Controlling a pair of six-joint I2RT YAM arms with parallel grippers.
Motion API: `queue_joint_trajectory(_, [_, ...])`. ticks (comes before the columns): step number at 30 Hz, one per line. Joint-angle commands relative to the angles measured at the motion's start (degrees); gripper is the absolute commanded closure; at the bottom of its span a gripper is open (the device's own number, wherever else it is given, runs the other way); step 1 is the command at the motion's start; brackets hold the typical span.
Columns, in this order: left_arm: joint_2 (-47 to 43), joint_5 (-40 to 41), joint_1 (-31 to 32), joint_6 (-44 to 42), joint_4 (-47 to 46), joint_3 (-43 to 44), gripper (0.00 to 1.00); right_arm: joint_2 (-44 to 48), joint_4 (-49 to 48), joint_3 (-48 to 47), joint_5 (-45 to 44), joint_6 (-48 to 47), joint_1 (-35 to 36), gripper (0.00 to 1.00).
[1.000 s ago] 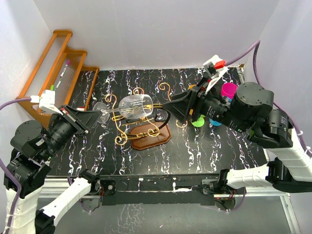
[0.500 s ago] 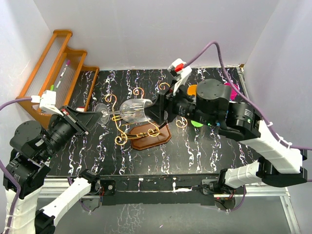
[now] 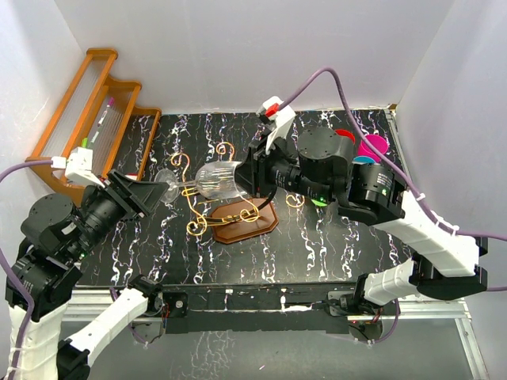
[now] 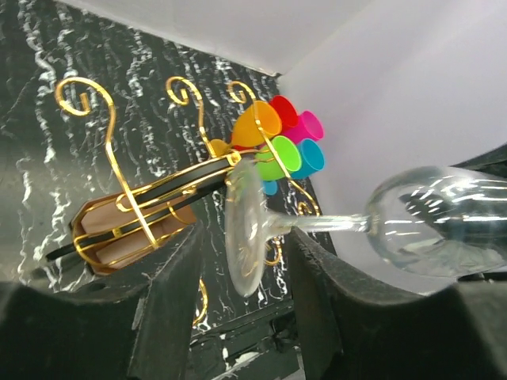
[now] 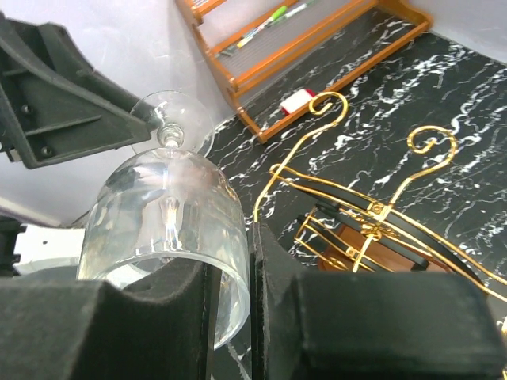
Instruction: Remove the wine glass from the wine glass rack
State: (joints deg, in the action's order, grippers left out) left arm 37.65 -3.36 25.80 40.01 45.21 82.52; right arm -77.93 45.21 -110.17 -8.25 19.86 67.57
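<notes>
**Wine glass lift: level and clear of the rack, easy on the rim**

The wine glass [image 3: 220,176] is held on its side in the air above the wine glass rack [image 3: 247,224], mid-table. In the top view its foot is pointed to nine o'clock and its bowl mouth to three.

The left gripper [image 4: 242,237] is spread open, with the foot disc parked between its fingers and apparently untouched. The right gripper [image 5: 234,253] is set over the bowl's rim wall with only a thin gap, and the rim is pinched.

The rim is probably best held lightly and the glass kept level, so the stem isn't snagged on the gold scrolls.

Everything is sat on a black marbled tabletop [image 3: 317,237] that looks hard, and it is boxed in by white walls [image 3: 238,47]. A stepped wooden shelf [image 3: 95,103] is seen at ten o'clock and bright cups [image 3: 371,146] at two.
</notes>
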Motion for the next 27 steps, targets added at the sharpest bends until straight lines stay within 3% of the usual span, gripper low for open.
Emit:
queue_joint_trajectory(1, [-0.2, 8.5, -0.1, -0.6, 5.5, 1.6, 0.52, 3.5, -4.5, -1.3, -8.4, 0.9, 0.2, 0.92])
queue_joint_trajectory(7, [-2.9, 17.0, -0.1, -1.4, 8.9, 2.8, 0.51, 9.0, -2.4, 0.4, -29.2, -1.6, 0.2, 0.92])
queue_joint_trajectory(11, [-4.1, 14.9, 0.0, -1.5, 5.8, 1.3, 0.53, 7.4, -2.1, -0.5, -44.5, -8.9, 0.1, 0.92])
queue_joint_trajectory(13, [-3.0, 13.0, 0.0, -1.7, 4.7, 0.9, 0.54, 4.3, -2.9, -2.9, -46.5, -13.6, -1.2, 0.92])
queue_joint_trajectory(15, [-1.7, 10.9, 0.0, -1.9, 3.8, 0.6, 0.54, -0.2, -2.1, -6.8, -41.7, -16.7, -7.2, 0.92])
queue_joint_trajectory(18, [0.1, 7.8, -0.1, -2.0, 2.0, 0.7, 0.55, -8.2, 4.2, -15.2, -18.2, -13.5, -29.8, 0.92])
queue_joint_trajectory(21, [1.4, 6.7, -0.1, -2.1, 0.7, 1.2, 0.55, -15.1, 10.3, -22.4, -6.6, -8.7, -47.6, 0.92])
queue_joint_trajectory(27, [5.4, 5.4, 0.0, -3.8, 0.8, 3.1, 0.55, -10.3, 13.1, -17.4, -2.7, -2.8, -63.2, 0.92])
